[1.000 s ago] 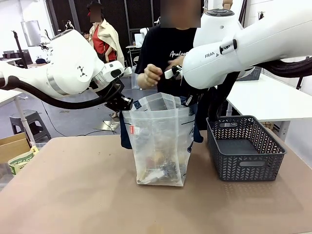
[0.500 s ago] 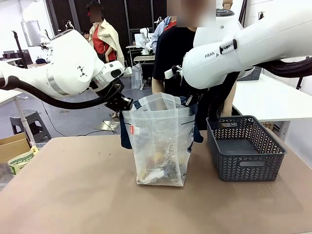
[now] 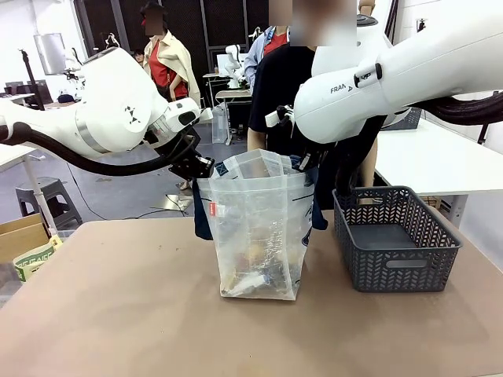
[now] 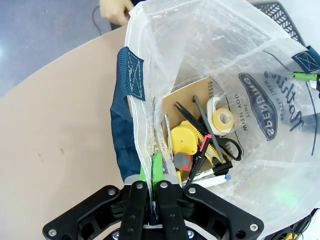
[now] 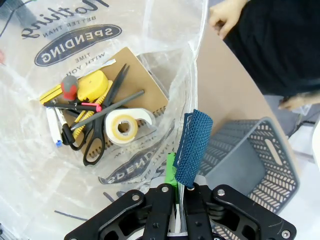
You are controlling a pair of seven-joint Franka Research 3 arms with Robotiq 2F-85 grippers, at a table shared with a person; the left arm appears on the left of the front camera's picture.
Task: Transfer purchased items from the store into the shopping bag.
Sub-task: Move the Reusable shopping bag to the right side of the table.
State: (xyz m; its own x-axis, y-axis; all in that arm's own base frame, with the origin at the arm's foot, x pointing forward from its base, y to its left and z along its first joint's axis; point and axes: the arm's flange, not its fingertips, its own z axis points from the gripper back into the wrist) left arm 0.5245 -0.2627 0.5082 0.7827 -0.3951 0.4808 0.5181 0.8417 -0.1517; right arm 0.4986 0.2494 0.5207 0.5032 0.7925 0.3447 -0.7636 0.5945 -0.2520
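Observation:
The shopping bag (image 3: 255, 228) stands upright mid-table, its mouth held wide by both arms. My left gripper (image 3: 200, 167) is shut on the bag's left rim beside a navy handle (image 4: 131, 75); in the left wrist view its green pads (image 4: 157, 170) pinch the plastic. My right gripper (image 3: 302, 162) is shut on the right rim by the other handle (image 5: 194, 145). Inside lie a tan notebook (image 4: 192, 97), a yellow tape measure (image 4: 184, 140), a tape roll (image 5: 123, 126) and scissors (image 5: 92, 137). The dark grey basket (image 3: 401, 267) stands right of the bag with nothing visible inside.
A person (image 3: 287, 86) stands at the far edge behind the bag, one hand (image 5: 227, 15) hanging near the table edge. A cardboard box (image 3: 23, 243) sits off the table's left. A white table (image 3: 440, 161) lies behind the basket. Bare tabletop (image 3: 118, 314) stretches in front.
The person has lowered the hands from chest height and shifted slightly right. Both arms and the bag have stayed still.

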